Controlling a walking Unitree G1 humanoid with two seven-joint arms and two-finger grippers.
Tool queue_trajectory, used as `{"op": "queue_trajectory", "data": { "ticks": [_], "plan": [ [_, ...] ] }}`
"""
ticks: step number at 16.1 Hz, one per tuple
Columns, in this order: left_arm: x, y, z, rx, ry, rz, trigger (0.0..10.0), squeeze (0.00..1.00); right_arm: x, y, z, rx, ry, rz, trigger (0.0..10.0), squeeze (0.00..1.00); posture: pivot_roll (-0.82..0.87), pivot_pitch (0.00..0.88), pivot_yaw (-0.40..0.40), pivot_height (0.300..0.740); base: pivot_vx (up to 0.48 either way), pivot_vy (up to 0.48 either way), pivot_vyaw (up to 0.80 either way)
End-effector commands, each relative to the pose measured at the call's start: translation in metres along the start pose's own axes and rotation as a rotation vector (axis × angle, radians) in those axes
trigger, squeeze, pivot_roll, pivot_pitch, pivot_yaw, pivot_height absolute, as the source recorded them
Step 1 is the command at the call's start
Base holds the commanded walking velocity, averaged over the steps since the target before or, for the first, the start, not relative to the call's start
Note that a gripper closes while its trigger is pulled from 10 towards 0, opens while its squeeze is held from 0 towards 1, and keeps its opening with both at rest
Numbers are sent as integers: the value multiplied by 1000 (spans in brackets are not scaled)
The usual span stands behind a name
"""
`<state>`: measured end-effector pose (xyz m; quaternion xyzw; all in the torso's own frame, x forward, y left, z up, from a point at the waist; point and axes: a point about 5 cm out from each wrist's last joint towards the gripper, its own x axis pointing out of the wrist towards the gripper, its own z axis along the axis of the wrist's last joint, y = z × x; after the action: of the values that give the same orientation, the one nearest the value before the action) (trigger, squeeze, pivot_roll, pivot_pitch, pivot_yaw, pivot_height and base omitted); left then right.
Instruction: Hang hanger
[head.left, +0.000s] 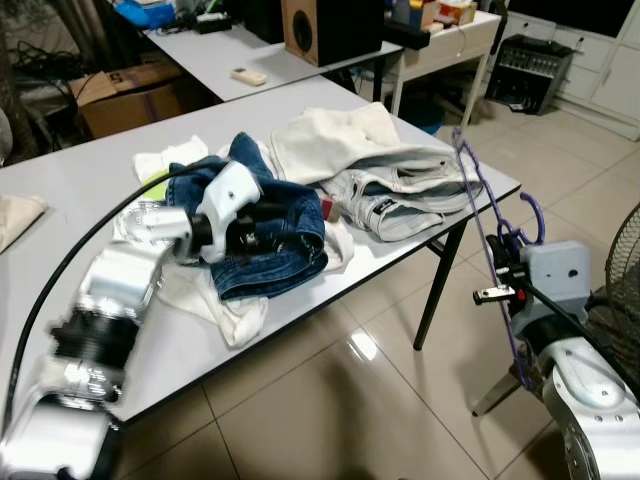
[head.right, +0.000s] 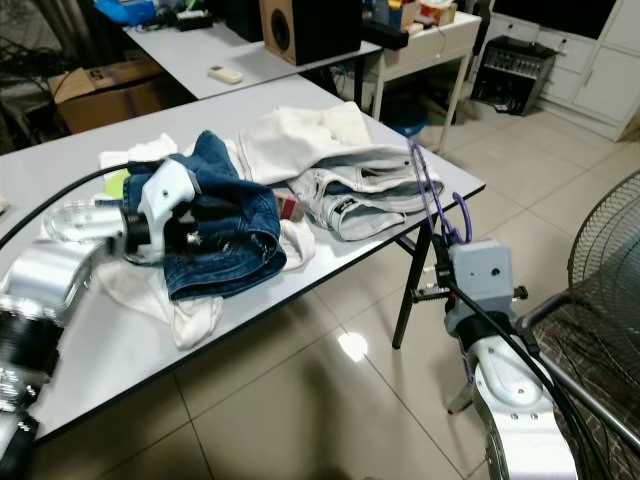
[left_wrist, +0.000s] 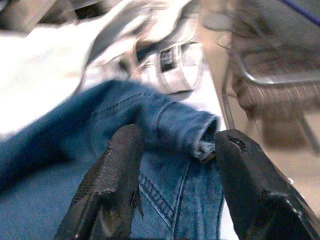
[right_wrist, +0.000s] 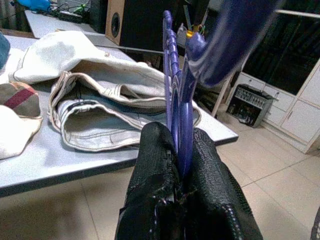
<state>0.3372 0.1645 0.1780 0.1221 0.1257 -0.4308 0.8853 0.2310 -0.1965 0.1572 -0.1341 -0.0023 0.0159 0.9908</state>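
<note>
Purple hanger (right_wrist: 176, 95) stands nearly upright off the near right corner of the white bench (head.left: 60, 190), pinched between the pressed-together fingers (right_wrist: 155, 170) of the right gripper (right_wrist: 178, 165), which holds it about midway along its frame while the hook (head.left: 532, 214) curls out at the side, above the tiled floor (head.left: 330, 400). The right gripper sits beyond the bench edge, beside a black bench leg (head.left: 437, 282), with a wire fan guard (head.right: 600, 270) close to its arm. On the bench lies a heap of clothes: dark blue jeans (head.left: 275, 235) in the middle, pale washed jeans (head.left: 400, 195) just to their right, a cream garment (head.left: 335, 135) behind those, and white cloth (head.left: 225, 310) spilling under the blue pair toward the near edge. The left gripper (left_wrist: 172, 165) hovers right over the blue jeans, its fingers (left_wrist: 115, 175) spread apart on either side of a folded denim hem, grasping nothing. A black cable (head.left: 70, 260) runs along the left arm. Behind, a second bench (head.left: 230, 50) carries a wooden speaker (head.left: 320, 25) and a remote (head.left: 248, 76), and a cardboard box (head.left: 130, 95) sits below it.
</note>
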Motion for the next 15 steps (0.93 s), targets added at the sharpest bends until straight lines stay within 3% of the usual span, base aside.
{"op": "queue_trajectory", "data": {
  "ticks": [1, 2, 5, 6, 7, 8, 10, 13, 14, 15],
  "plan": [
    [-2, -3, -6, -126, 6, 66, 10000, 1000, -2, -1, 4, -2, -11, -2, 10000, 0, -203, 29, 54, 740, 0, 0, 0],
    [-1, -13, -14, -188, 20, 70, 10000, 1000, -2, 0, 4, -2, -10, 3, 10000, 0, -202, 30, 53, 740, 0, 0, 0],
    [-2, -27, -24, -235, 82, 137, 10000, 1000, -1, 0, 4, -2, -9, 8, 10000, 0, -202, 30, 53, 740, 0, 0, 0],
    [4, -37, -20, -313, 36, 145, 10000, 471, -1, 0, 5, -2, -9, 13, 10000, 0, -196, 33, 45, 740, 0, 0, 0],
    [7, -40, -19, -342, 21, 152, 10000, 251, 0, 1, 5, -2, -10, 13, 10000, 0, -196, 33, 46, 740, 0, 0, 0],
    [13, -45, -17, -433, -21, 199, 10000, 0, 0, 1, 5, -1, -10, 14, 10000, 0, -198, 34, 48, 740, 0, 0, 0],
    [17, -48, -20, -466, -17, 263, 10000, 0, -1, 1, 5, -1, -8, 13, 10000, 0, -199, 35, 50, 740, 0, 0, 0],
    [19, -46, -26, -420, 24, 368, 10000, 0, -2, 1, 5, -1, -8, 14, 10000, 0, -201, 35, 51, 740, 0, 0, 0],
    [19, -46, -27, -414, 24, 395, 7412, 0, -2, 1, 5, -1, -8, 13, 10000, 0, -201, 35, 51, 740, 0, 0, 0],
    [18, -45, -26, -403, 18, 410, 1216, 0, -2, 1, 5, -1, -7, 13, 10000, 0, -201, 35, 51, 740, 0, 0, 0]
  ]
}}
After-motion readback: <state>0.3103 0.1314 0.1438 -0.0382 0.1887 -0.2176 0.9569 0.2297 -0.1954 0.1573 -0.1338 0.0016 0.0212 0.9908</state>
